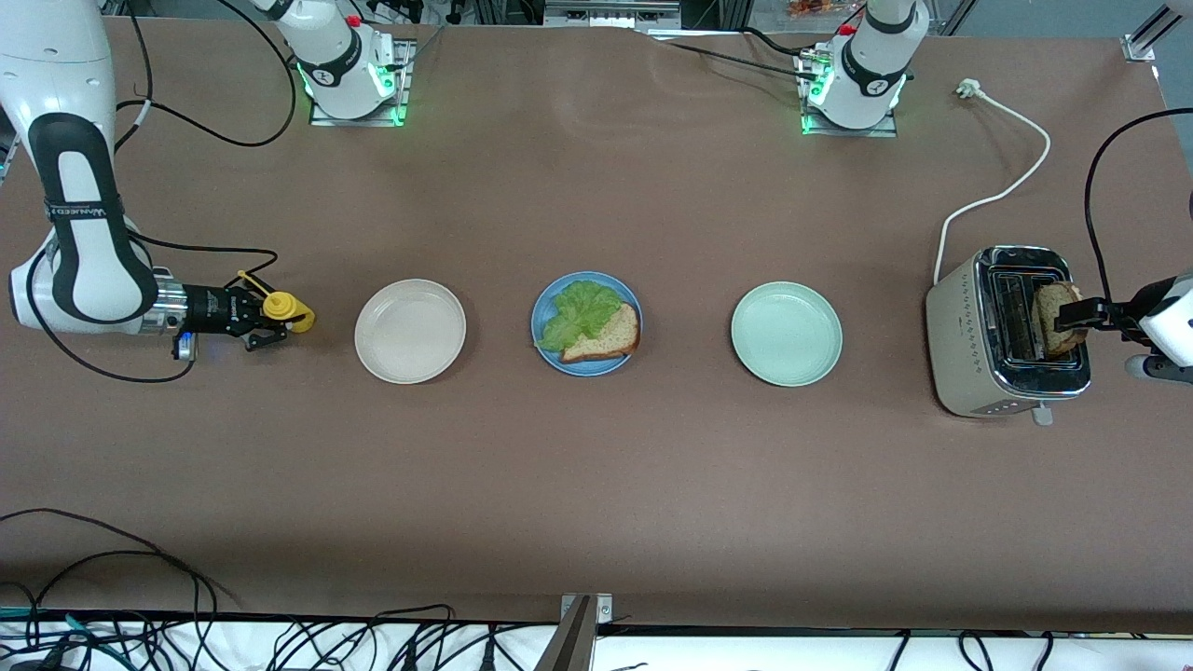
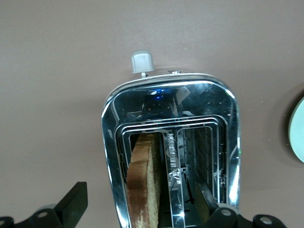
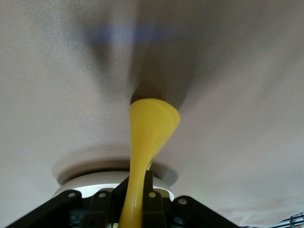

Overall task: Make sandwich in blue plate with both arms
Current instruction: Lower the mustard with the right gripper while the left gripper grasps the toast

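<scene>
Three plates stand in a row across the table (image 1: 596, 485): a beige-white plate (image 1: 410, 331) toward the right arm's end, the blue plate (image 1: 586, 323) in the middle, and a pale green plate (image 1: 787, 334) toward the left arm's end. There are two toast slices. One slice (image 1: 606, 337) lies on the blue plate, partly under a single lettuce leaf (image 1: 580, 312) that also lies on that plate. The other slice (image 2: 142, 185) stands on edge in one slot of the single toaster (image 1: 1011, 331), which has two slots and sits past the green plate from the blue plate, toward the left arm's end. A white cord (image 1: 1002, 177) runs from the toaster to a plug lying farther from the camera.

Two arms work here. The left gripper (image 1: 1072, 315) is over the toaster, its jaws apart on either side of the standing slice. The right gripper (image 1: 270, 319) is past the beige-white plate from the blue plate, low over the table, its jaws clamped on a yellow funnel-shaped piece (image 3: 149, 142).

The table is covered in plain brown matte material. Black cables (image 1: 186, 615) lie along the edge nearest the camera. Both arm bases glow green at their mounts. The lettering on the right arm's black band is too small to read.
</scene>
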Tool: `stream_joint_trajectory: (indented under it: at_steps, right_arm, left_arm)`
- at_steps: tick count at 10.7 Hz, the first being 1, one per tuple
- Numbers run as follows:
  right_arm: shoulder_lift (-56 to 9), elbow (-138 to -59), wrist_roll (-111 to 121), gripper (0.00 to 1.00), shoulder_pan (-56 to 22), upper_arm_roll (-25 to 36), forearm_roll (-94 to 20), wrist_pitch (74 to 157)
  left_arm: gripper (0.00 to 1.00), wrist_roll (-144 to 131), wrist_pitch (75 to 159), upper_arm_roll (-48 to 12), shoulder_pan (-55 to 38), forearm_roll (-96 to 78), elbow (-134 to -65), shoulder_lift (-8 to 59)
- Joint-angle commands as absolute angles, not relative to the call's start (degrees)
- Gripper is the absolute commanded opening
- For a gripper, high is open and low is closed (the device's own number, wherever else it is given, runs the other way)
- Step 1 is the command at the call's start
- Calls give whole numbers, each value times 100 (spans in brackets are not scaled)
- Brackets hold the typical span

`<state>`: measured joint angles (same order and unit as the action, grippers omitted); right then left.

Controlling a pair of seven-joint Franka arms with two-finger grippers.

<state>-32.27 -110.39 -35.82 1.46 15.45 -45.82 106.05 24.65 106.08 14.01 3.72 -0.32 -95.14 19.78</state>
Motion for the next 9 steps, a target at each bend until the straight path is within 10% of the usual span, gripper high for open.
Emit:
stream_joint_trajectory:
  at_steps: [1, 2, 4, 9]
  right_arm:
    - [-3436, -11048, -2938, 0, 377, 1573, -4676, 10968]
    - [-3463, -11048, -2701, 6, 404, 1565, -4684, 11117]
    - [-3463, -11048, -2689, 54, 404, 1573, -4658, 11162]
    - [-3472, -11048, -2698, 64, 448, 1573, -4632, 11162]
  left_arm:
    - [99, 2812, 10705, 1415, 552, -97, -9597, 2083]
    - [96, 2821, 10705, 1415, 554, -97, -9606, 2092]
    - [78, 2830, 10679, 1415, 554, -97, -9650, 2083]
    - [36, 2839, 10460, 1406, 527, -97, -9747, 2039]
